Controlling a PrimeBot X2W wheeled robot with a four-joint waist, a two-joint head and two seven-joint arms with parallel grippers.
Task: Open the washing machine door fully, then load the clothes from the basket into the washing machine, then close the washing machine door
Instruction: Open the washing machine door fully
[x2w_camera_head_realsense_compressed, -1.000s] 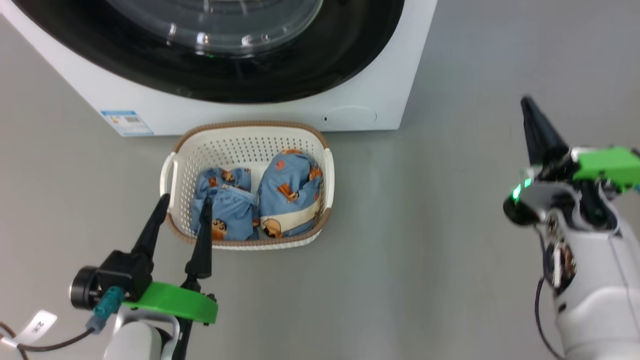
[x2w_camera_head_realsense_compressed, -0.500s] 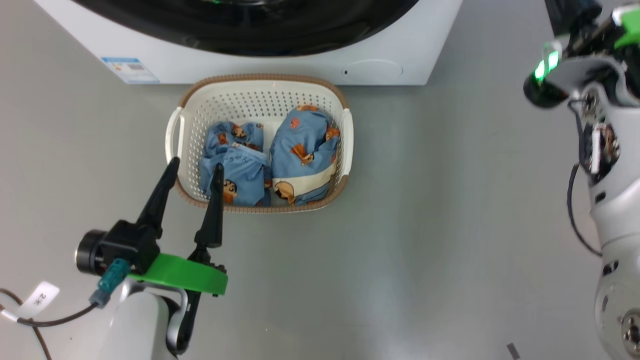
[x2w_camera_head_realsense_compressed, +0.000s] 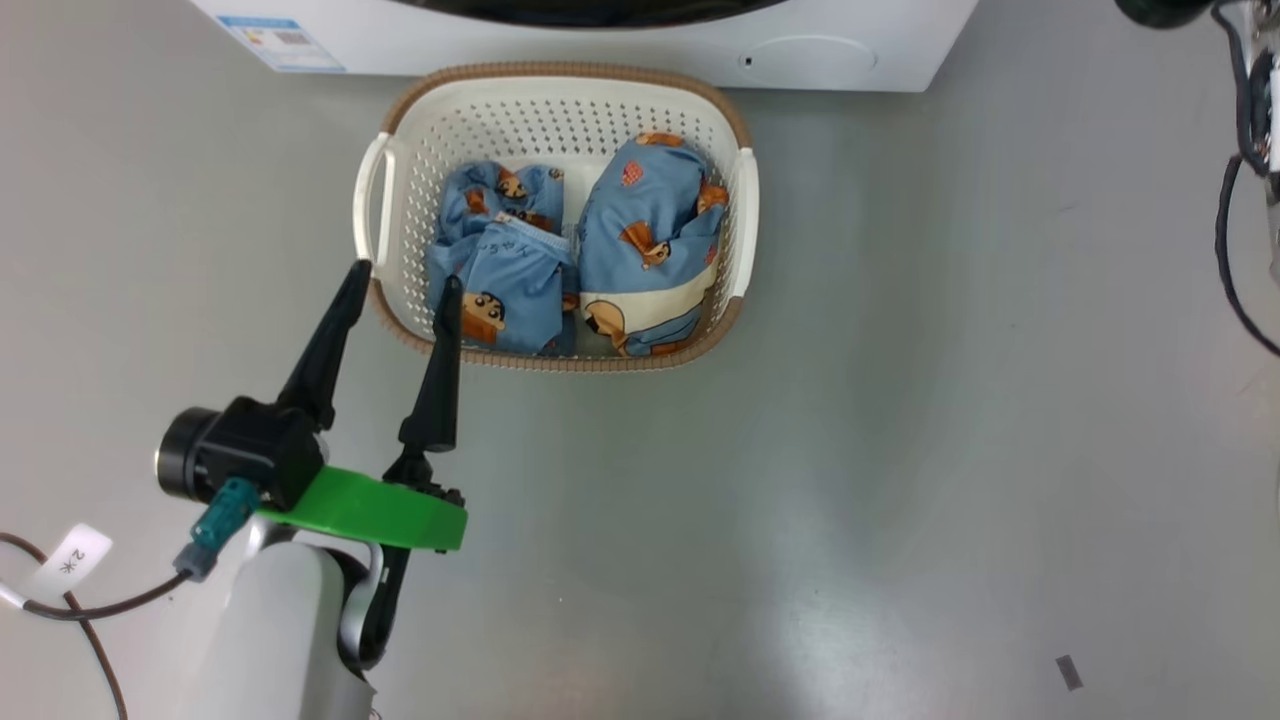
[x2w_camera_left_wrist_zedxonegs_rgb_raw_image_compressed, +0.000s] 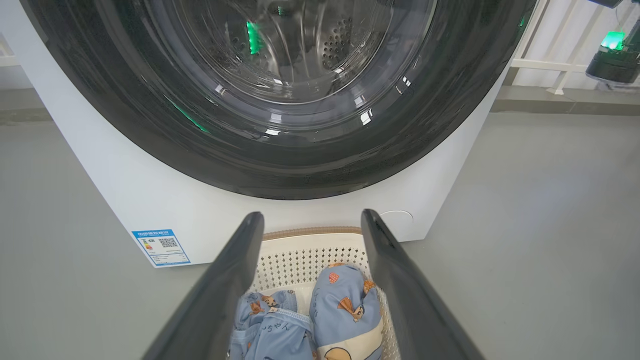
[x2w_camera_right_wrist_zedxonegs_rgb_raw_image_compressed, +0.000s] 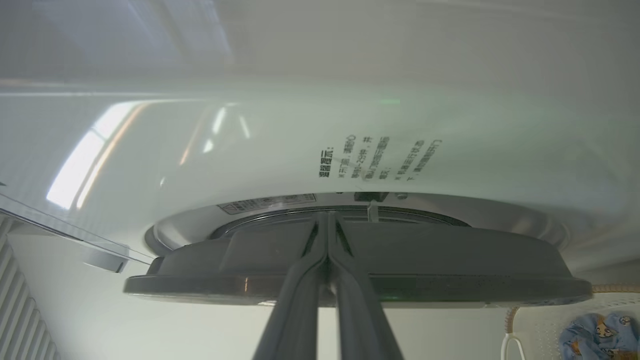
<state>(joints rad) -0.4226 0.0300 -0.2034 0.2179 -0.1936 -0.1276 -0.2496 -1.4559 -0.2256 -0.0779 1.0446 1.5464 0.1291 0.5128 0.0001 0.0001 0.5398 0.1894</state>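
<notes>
The cream basket (x2w_camera_head_realsense_compressed: 392, 215) stands on the floor just in front of the white washing machine (x2w_camera_head_realsense_compressed: 900, 40). Two light-blue bundles of clothes (x2w_camera_head_realsense_compressed: 650, 235) lie in it. My left gripper (x2w_camera_head_realsense_compressed: 405, 275) hovers open over the basket's near left corner, with nothing between its fingers. In the left wrist view the left gripper (x2w_camera_left_wrist_zedxonegs_rgb_raw_image_compressed: 310, 217) points at the black-rimmed washing machine door (x2w_camera_left_wrist_zedxonegs_rgb_raw_image_compressed: 150, 125), which stands ajar, with the basket (x2w_camera_left_wrist_zedxonegs_rgb_raw_image_compressed: 305, 250) and clothes (x2w_camera_left_wrist_zedxonegs_rgb_raw_image_compressed: 345, 310) below. My right gripper (x2w_camera_right_wrist_zedxonegs_rgb_raw_image_compressed: 327, 217) is shut and empty, its tips at the edge of the door (x2w_camera_right_wrist_zedxonegs_rgb_raw_image_compressed: 450, 260).
Grey floor spreads to the right of the basket and toward me. A blue label (x2w_camera_head_realsense_compressed: 280, 35) marks the machine's lower front. My right forearm and its cable (x2w_camera_head_realsense_compressed: 1245, 100) sit at the top right edge. White railings (x2w_camera_left_wrist_zedxonegs_rgb_raw_image_compressed: 550, 60) stand behind the machine's right side.
The head camera has moved, so the basket and machine slid up the picture. My right gripper rose out of the top right corner. The left gripper stays open by the basket.
</notes>
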